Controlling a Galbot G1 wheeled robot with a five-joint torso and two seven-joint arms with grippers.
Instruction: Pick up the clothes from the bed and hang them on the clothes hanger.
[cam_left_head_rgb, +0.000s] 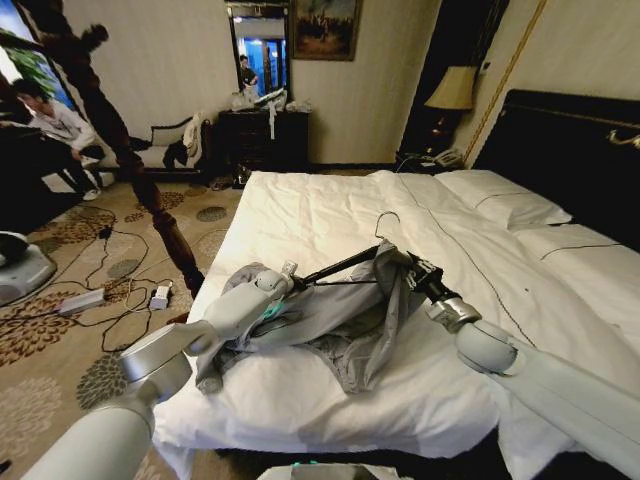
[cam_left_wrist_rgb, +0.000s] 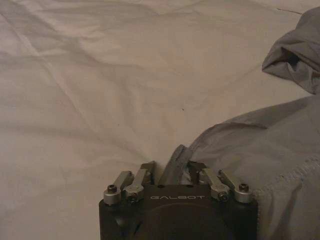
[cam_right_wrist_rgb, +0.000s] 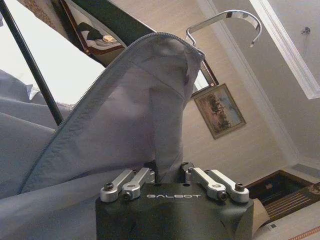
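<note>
R gripper pinches, L (cam_left_wrist_rgb: 170, 172) closes on grey clothes (cam_left_head_rgb: 350, 320) w/ hanger (cam_left_head_rgb: 345, 268) over white bed (cam_left_head_rgb: 330, 215), hotel rm.

The light grey clothes (cam_left_head_rgb: 350, 320) lie bunched on the bed (cam_left_head_rgb: 330, 215), near its foot end, partly draped over the clothes hanger (cam_left_head_rgb: 345, 268), whose dark bar juts out of the fabric and whose thin wire hook rises above the garment toward the pillows. The left gripper (cam_left_head_rgb: 288, 274) sits at the garment's left side, against the fabric. The right gripper (cam_left_head_rgb: 408, 266) meets the garment's right side, where cloth hangs over it.
</note>
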